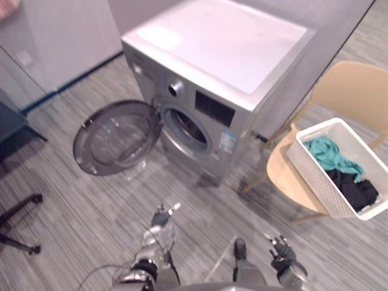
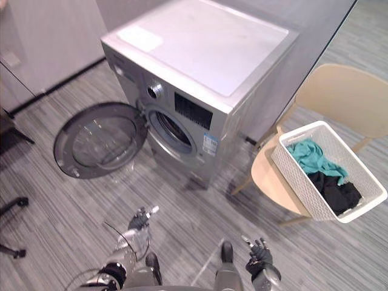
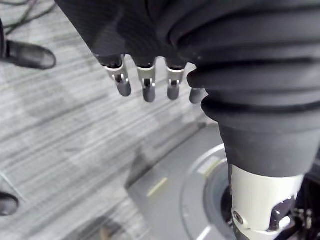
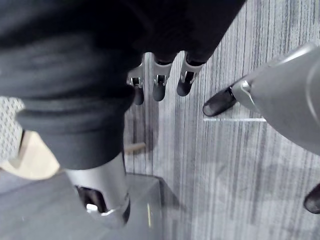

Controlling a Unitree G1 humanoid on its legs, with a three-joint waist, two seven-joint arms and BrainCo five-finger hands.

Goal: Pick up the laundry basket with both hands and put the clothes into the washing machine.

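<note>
A white laundry basket [image 1: 327,182] sits on a beige chair [image 1: 357,91] at the right, holding teal cloth [image 1: 330,154] and black cloth [image 1: 361,191]. The silver washing machine [image 1: 224,54] stands ahead, and its round door [image 1: 115,136] is swung open to the left, showing the dark drum opening [image 1: 185,127]. My left hand [image 1: 160,218] hangs low over the floor in front of the machine with its fingers [image 3: 145,85] straight, holding nothing. My right hand [image 1: 282,251] is low at the bottom right, short of the basket, with relaxed fingers [image 4: 160,85] and nothing in it.
A black office chair base [image 1: 18,224] and a dark desk edge [image 1: 12,127] stand at the left. Grey striped carpet [image 1: 91,206] covers the floor between me and the machine. The basket's mesh wall [image 4: 7,125] shows by the right wrist.
</note>
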